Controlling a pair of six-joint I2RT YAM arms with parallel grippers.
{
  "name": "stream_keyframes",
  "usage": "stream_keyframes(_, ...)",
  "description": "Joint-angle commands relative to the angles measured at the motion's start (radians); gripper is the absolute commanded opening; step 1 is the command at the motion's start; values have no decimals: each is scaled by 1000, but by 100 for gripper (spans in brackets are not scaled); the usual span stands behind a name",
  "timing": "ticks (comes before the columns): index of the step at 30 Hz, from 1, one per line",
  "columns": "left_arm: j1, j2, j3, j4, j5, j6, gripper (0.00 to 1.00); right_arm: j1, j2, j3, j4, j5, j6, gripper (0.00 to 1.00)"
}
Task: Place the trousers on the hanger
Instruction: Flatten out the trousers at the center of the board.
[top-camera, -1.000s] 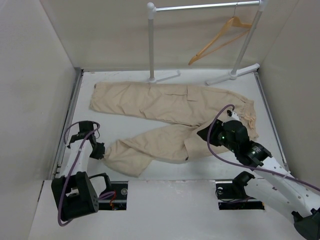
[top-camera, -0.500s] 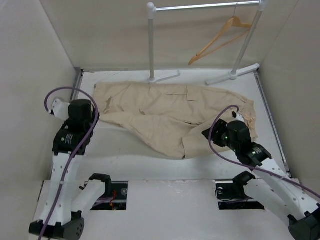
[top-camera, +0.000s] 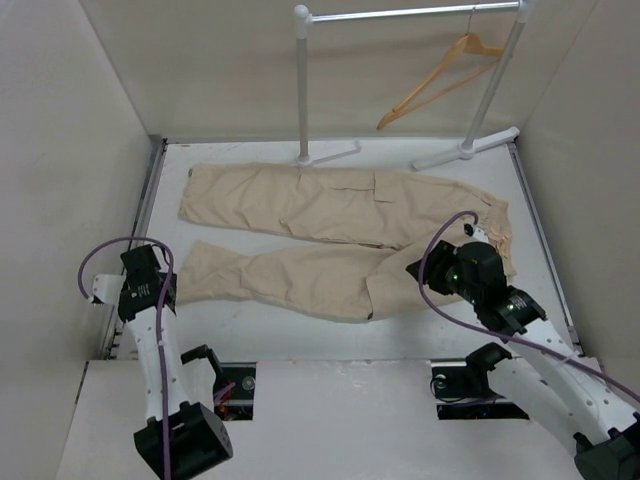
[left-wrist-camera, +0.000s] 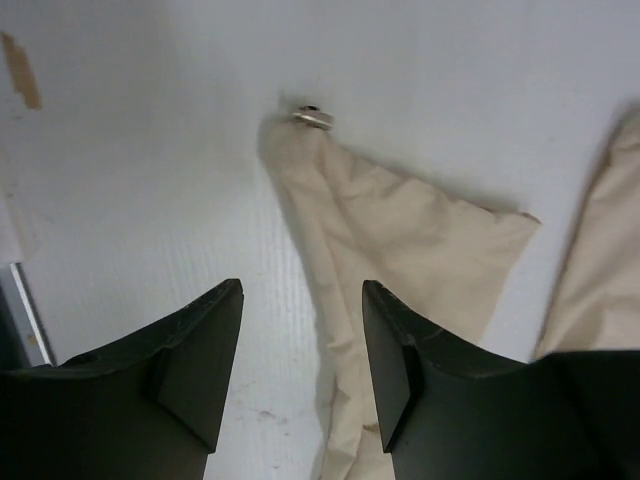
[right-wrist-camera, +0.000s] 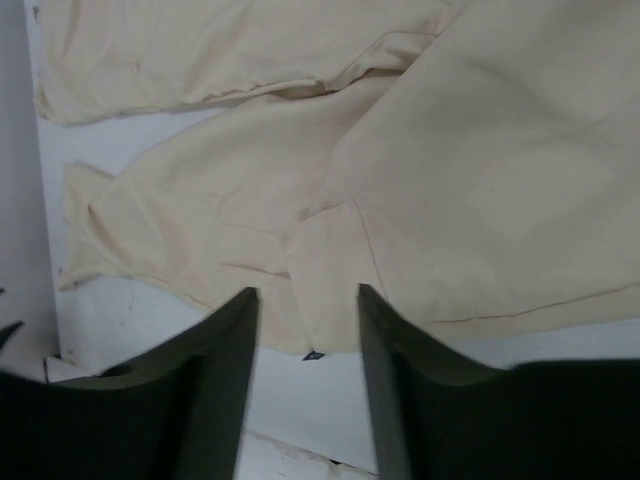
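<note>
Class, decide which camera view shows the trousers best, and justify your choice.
Top external: the trousers show whole, both legs laid out flat. Left wrist catches only a cloth corner; right wrist shows just part of the legs up close.

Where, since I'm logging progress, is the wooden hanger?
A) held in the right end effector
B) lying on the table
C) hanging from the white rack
C: the hanger hangs by its hook from the rack rail, away from the trousers.

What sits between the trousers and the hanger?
In the top view, the white rack's feet stand between the trousers and the hanger hanging above.
</note>
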Motion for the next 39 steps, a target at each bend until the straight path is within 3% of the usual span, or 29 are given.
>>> stream_keyframes(1, -67, 37, 63, 81, -9, 47, 50, -6, -3, -9, 13, -22, -14, 41)
stream_keyframes(3, -125, 133, 68, 115, -12, 84, 50, -3, 20, -8, 14, -45, -14, 21)
stream_keyframes(6, -197, 281, 93, 93, -35, 116, 49, 15, 44, 9, 1, -63, -16, 17)
stream_keyframes(9, -196, 269, 53, 107, -92, 104, 45, 54, 11, -5, -25, -33, 2, 31)
stream_keyframes(12, -158, 261, 7, 144, -58, 97, 34, 54, -12, -34, -67, 6, 18, 46)
stream_keyframes(15, -141, 324, -15, 181, 3, 93, 22, 41, 1, -40, -105, 22, 30, 52)
stream_keyframes(20, -135, 399, -44, 208, 17, 93, 21, 46, 47, -19, -127, 58, 50, 56)
stream_keyframes(22, -129, 404, -62, 221, 23, 93, 10, 46, 60, -22, -115, 58, 61, 57)
stream_keyframes(24, -115, 370, -72, 205, 23, 93, 6, 43, 70, -34, -105, 50, 72, 58)
stream_keyframes(27, -107, 268, -76, 132, 28, 96, 13, 37, 75, -51, -102, 55, 91, 61)
stream_keyframes(31, -124, 119, -1, 72, 11, 124, 49, 40, 70, -48, -102, 58, 99, 65)
stream_keyframes(35, -203, 222, 114, 139, -38, 178, 51, 40, 81, -36, -98, 58, 96, 65)
stream_keyframes(36, -233, 287, 144, 170, -46, 194, 51, 40, 81, -34, -92, 56, 95, 62)
stream_keyframes(37, -254, 356, 177, 209, -44, 220, 50, 43, 78, -34, -81, 46, 95, 52)
stream_keyframes(39, -286, 500, 255, 256, -46, 271, 49, 57, 52, -37, -47, 18, 90, 21)
